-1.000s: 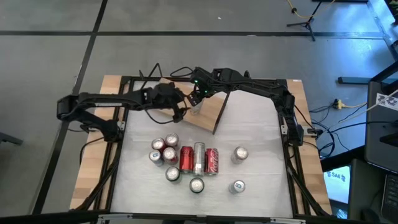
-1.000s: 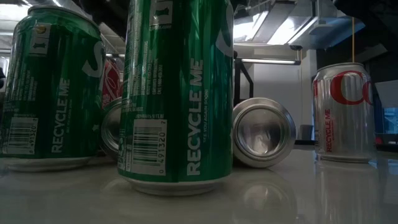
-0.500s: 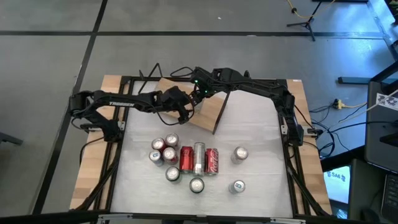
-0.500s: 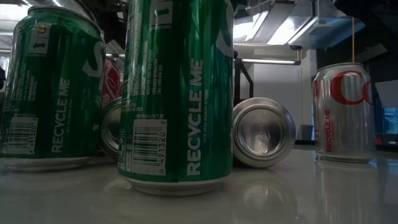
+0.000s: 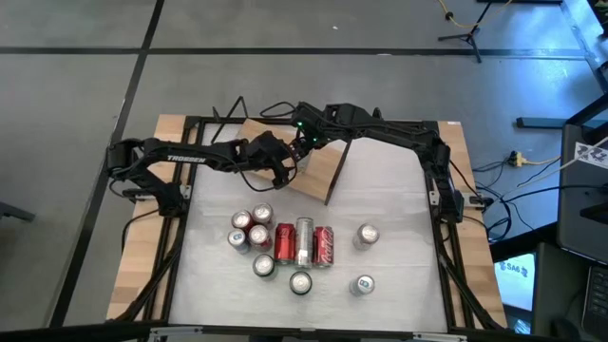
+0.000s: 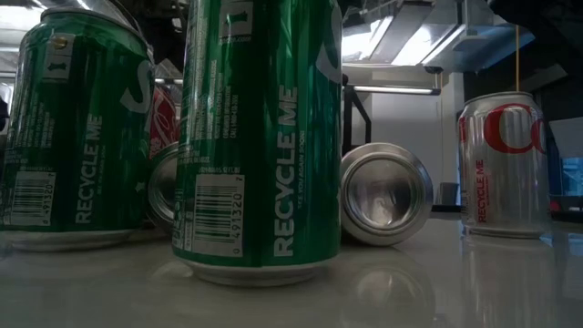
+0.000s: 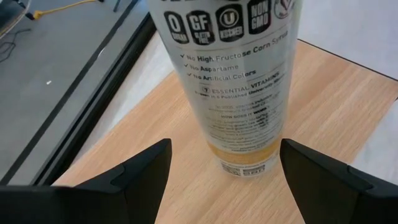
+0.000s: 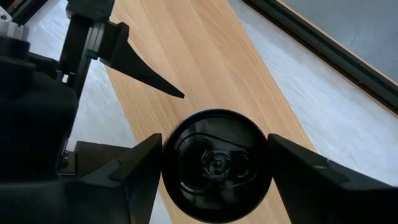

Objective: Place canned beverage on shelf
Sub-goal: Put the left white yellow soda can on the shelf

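A white can with black print [image 7: 239, 93] stands upright with its base on the light-brown wooden shelf [image 5: 323, 173] at the table's far middle. Its black top [image 8: 216, 163] shows from above in the right wrist view. My right gripper [image 8: 214, 140] points down over the can, shut on it. My left gripper [image 7: 225, 144] is open at the can's lower part, one finger on each side and neither touching it. In the high view my left gripper [image 5: 282, 169] comes from the left and my right gripper [image 5: 302, 144] from the far right. My right gripper holds the can by its upper end, with one finger on each side of the black rim [image 8: 166, 163]. The fingers come from above, pointing down. The can stands upright, its base [image 7: 241, 169] on the shelf board.
Several cans cluster on the pale tabletop nearer the front [image 5: 280, 242], some upright and some lying, with two more at the right [image 5: 366, 235]. In the low view, green cans [image 6: 260, 137], a lying can [image 6: 384, 194] and a silver can [image 6: 501, 164] stand close.
My left gripper has moved down at the can on the shelf, and its open fingers now stand on either side of the can. My right gripper and the can have kept still.
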Available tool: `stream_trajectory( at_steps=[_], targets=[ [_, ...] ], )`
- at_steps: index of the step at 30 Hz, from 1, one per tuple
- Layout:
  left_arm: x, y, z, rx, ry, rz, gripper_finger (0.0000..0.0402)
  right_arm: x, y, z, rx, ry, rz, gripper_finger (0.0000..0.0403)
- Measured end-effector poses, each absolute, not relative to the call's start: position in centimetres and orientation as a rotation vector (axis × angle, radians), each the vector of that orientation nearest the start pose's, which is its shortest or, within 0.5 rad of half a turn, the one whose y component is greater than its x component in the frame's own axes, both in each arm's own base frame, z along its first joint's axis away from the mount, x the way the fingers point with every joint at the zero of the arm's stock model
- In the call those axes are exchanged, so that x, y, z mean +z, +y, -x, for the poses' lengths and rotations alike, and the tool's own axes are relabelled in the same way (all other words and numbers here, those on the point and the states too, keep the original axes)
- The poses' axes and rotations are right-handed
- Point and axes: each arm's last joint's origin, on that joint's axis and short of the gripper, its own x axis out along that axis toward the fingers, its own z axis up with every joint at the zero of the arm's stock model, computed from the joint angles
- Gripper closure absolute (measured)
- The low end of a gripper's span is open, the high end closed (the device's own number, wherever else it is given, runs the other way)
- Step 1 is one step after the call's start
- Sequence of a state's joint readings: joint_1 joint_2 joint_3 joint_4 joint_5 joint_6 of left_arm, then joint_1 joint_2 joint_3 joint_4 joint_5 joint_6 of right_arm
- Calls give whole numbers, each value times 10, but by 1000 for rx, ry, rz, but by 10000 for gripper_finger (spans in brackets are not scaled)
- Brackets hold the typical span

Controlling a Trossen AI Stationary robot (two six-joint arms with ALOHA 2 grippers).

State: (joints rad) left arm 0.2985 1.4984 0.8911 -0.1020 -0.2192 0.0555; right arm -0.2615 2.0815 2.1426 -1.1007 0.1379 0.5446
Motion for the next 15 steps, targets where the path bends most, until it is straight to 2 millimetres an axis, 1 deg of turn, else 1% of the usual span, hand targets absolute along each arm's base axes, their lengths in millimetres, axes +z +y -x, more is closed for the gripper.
stream_trajectory(
  at_steps=[15],
  targets=[
    [214,97,-294,474,731,-28,114,326,-117,-423,-639,921,-551,139]
  ],
)
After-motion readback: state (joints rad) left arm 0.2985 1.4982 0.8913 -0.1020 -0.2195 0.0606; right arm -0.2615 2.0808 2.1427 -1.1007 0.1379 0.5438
